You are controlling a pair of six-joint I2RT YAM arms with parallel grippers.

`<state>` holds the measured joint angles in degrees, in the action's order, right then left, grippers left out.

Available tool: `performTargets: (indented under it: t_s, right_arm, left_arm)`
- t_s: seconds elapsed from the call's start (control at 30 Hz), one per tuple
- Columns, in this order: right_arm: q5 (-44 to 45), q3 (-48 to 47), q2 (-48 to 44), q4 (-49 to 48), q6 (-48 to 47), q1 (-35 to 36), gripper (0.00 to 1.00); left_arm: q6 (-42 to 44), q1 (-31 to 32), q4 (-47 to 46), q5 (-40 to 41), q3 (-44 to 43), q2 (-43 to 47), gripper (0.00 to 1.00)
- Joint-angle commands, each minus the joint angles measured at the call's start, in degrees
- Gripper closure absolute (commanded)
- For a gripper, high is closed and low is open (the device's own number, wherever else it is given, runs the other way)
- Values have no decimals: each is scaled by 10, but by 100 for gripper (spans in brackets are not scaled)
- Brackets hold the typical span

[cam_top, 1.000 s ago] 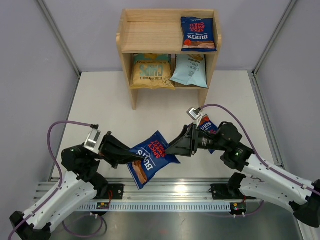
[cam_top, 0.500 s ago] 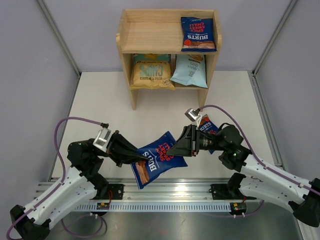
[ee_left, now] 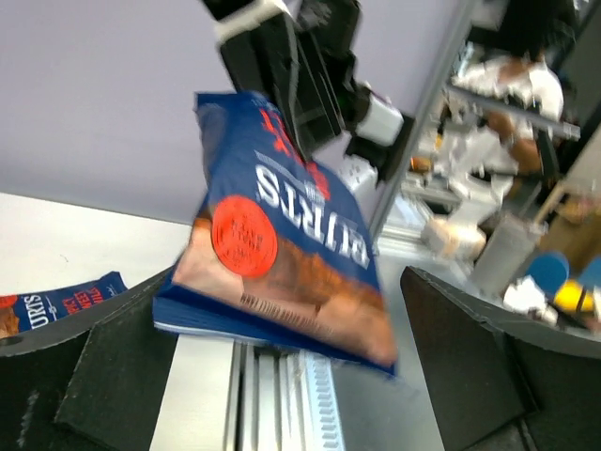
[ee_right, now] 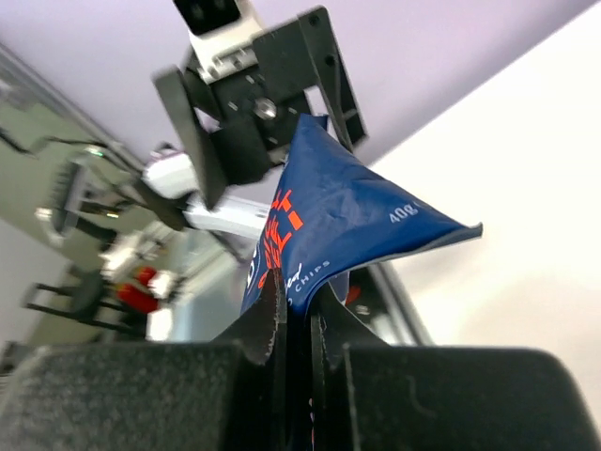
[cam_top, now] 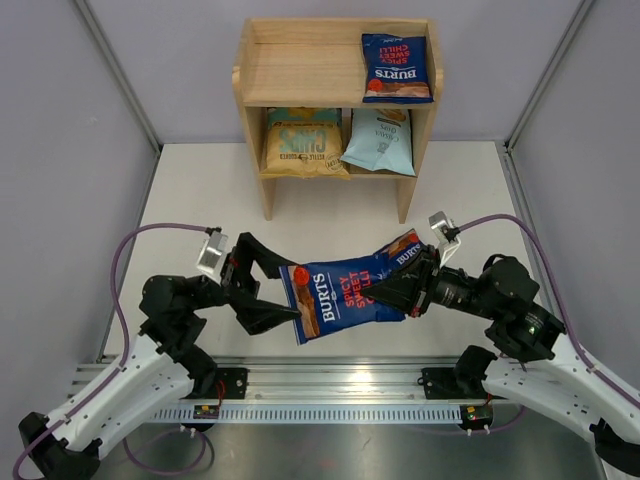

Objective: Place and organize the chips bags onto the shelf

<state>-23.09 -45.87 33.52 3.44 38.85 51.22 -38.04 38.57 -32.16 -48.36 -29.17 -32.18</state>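
A: Your right gripper (cam_top: 405, 291) is clamped on one end of a dark blue Burts bag (cam_top: 345, 298). It holds the bag above the desk (cam_top: 200, 200), between the two arms. In your right wrist view the fingers (ee_right: 268, 315) press together on the bag's edge.

B: Agreed. Your left gripper (cam_top: 287, 295) is at the other end of that bag with its jaws spread wide, one above the corner and one below. From your left wrist camera the bag (ee_left: 282, 235) hangs tilted between the two fingers (ee_left: 479, 366). Its lower corner overlaps the left one, and I cannot tell whether they touch.

A: You also have a second Burts bag (cam_top: 408, 250) lying on the desk, partly hidden behind the held one.

B: It shows flat at the edge of your left wrist view too (ee_left: 56, 301).

A: On the shelf (cam_top: 243, 80), a third Burts bag (cam_top: 397, 68) leans at the right of the top tier. The lower tier has the tan-and-teal bag (cam_top: 305, 140) on the left and the pale blue bag (cam_top: 380, 140) just beside it on the right.
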Motion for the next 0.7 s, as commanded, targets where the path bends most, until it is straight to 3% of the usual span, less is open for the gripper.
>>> performTargets:
  t_s: [0.0,0.13,0.27,0.33,0.47,0.6,0.67]
  right_arm:
    - [41,-17,-10,42,-154,-1,100]
    - [56,6,-36,0,-204,-1,100]
    - [66,31,-49,-50,-229,-1,100]
    - [65,38,-51,-58,-234,-1,100]
    - [84,37,-43,-58,-239,-1,100]
    - [84,30,-21,-58,-245,-1,100]
    - [87,25,-7,-57,-246,-1,100]
  left_arm:
    - [-91,1,1,111,-25,-16,1]
    - [-240,0,25,170,-13,-51,1]
    - [-319,2,44,209,8,-76,1]
    - [-324,5,67,229,10,-75,1]
    - [-350,23,-24,229,34,-75,1]
    - [-319,63,-19,244,14,-83,1]
    - [-305,89,5,261,-3,-89,9]
